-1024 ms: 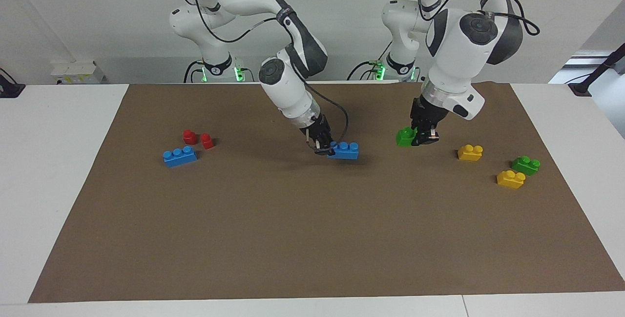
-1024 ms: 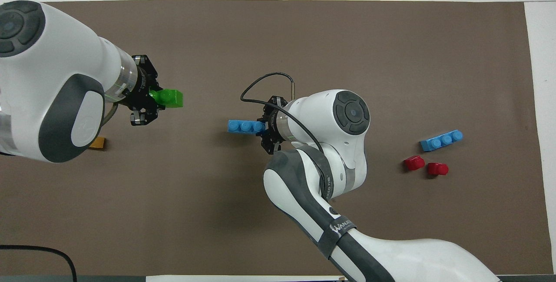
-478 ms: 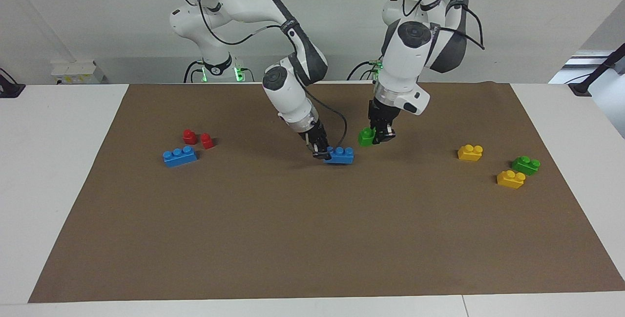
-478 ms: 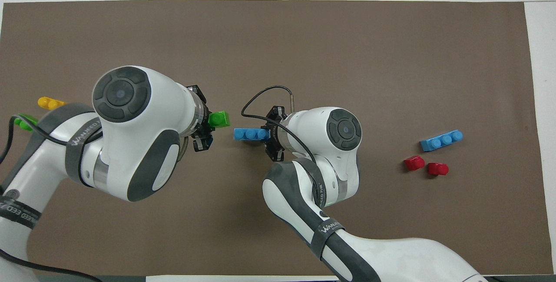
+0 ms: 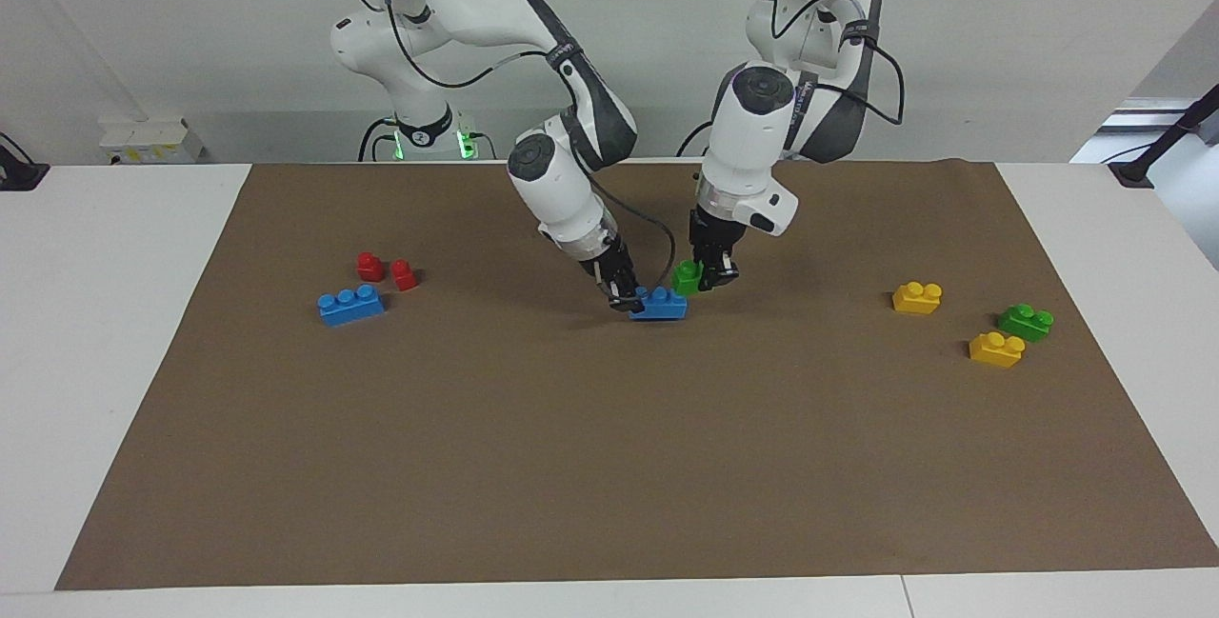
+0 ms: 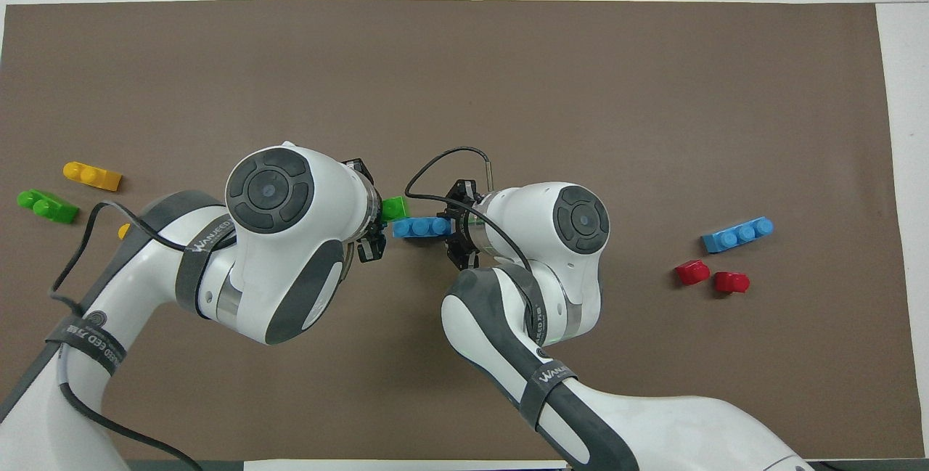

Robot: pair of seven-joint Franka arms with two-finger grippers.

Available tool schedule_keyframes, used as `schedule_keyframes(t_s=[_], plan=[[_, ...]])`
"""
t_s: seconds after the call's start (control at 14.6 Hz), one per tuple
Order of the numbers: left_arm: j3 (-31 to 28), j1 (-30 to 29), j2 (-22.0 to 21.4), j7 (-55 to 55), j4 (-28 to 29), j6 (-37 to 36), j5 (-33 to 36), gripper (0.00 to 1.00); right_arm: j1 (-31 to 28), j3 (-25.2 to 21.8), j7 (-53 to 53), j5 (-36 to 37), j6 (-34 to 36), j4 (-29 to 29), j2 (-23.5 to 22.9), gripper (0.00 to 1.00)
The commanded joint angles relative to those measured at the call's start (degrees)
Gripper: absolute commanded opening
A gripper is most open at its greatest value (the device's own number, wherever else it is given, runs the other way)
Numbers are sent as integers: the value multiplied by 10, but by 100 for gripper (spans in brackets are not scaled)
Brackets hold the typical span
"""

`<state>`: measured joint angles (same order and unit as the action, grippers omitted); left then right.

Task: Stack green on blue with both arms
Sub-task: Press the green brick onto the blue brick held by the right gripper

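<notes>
Green brick (image 5: 685,276) in left tool (image 5: 707,281), over blue brick (image 5: 659,304)

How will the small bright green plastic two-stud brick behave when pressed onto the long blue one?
The small bright green plastic two-stud brick, held by the left gripper, looks rigid, so it shouldn't flex. Gripped at one end, it may pivot. The long blue plastic brick, pinched by the right gripper, could tilt.

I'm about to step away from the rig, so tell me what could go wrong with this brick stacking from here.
1. The left gripper carries the green brick by one end, at the tip of the blue brick, not over its studs; pressed down now, it might miss or tilt.
2. The right gripper pinches only the blue brick's end, so a push could pivot it.
3. Both grippers are close together and could bump.
</notes>
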<state>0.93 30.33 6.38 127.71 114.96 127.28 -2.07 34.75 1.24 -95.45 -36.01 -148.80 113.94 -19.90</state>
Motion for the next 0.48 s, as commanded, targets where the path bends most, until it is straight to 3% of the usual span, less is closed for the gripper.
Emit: schedule_keyframes(t_s=[0.0,0.41], plan=[[-8,12,1,19,24,37,15,0,0,3,33,-31,-26,17,4,0],[-8,25,11,25,40,63,15,0,2,3,35,-33,-27,24,3,0]])
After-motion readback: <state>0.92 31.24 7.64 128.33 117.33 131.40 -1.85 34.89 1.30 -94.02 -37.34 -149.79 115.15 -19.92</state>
